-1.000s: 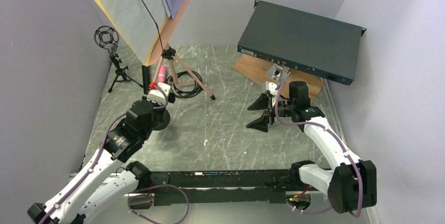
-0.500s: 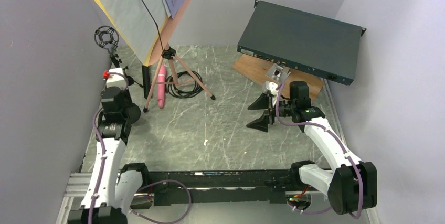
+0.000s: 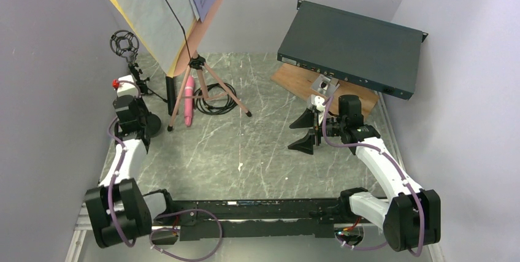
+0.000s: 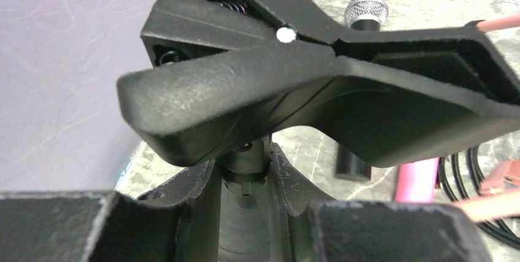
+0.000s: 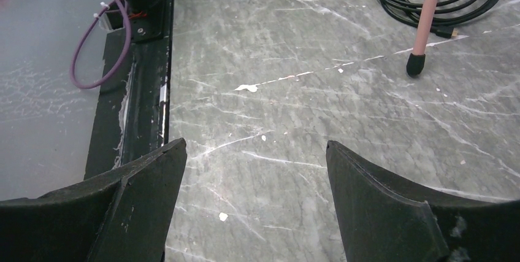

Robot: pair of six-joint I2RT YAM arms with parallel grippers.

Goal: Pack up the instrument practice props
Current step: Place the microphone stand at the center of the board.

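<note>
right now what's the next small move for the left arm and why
Probably lower the black clip onto the table beside the small mic stand, then release: the left end effector grips its stem just beside that stand, off the table.

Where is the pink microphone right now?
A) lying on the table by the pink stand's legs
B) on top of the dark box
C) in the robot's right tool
A: the pink microphone lies flat on the table beside the stand's legs, and the right tool is open with nothing in it.
</note>
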